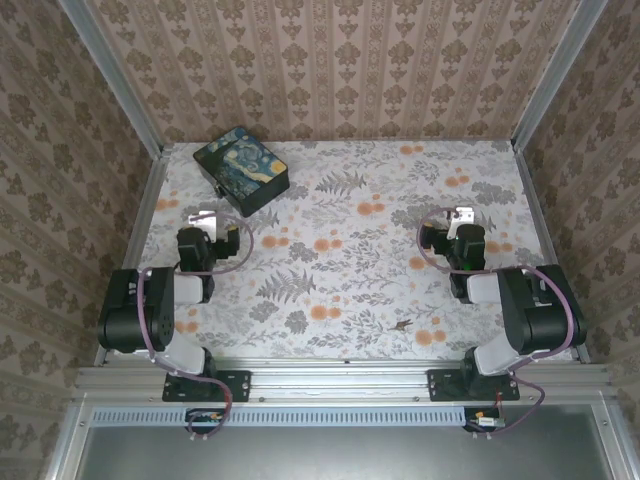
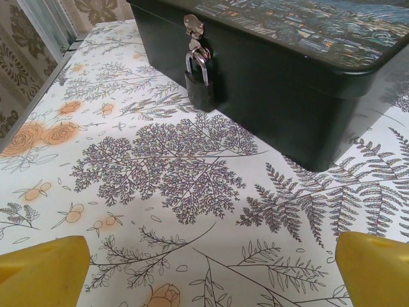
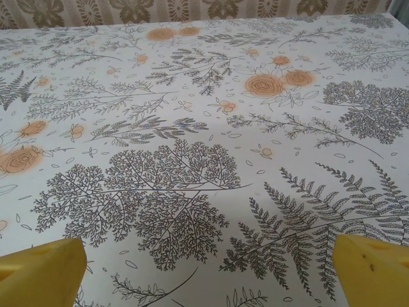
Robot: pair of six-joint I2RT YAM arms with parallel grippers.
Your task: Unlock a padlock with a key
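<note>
Our left end effector (image 2: 204, 272) and right end effector (image 3: 204, 272) gape empty. The padlock (image 2: 199, 84) (hanging off the box (image 2: 287, 89)) faces our left arm; the key (image 1: 402, 324) lies near our right.

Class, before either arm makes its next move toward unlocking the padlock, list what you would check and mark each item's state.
1. Padlock hangs shut on the box hasp: ok.
2. Key lies free on the table: ok.
3. Left gripper open, empty: ok.
4. Right gripper open, empty: ok.
5. Keyhole facing: cannot tell.
</note>
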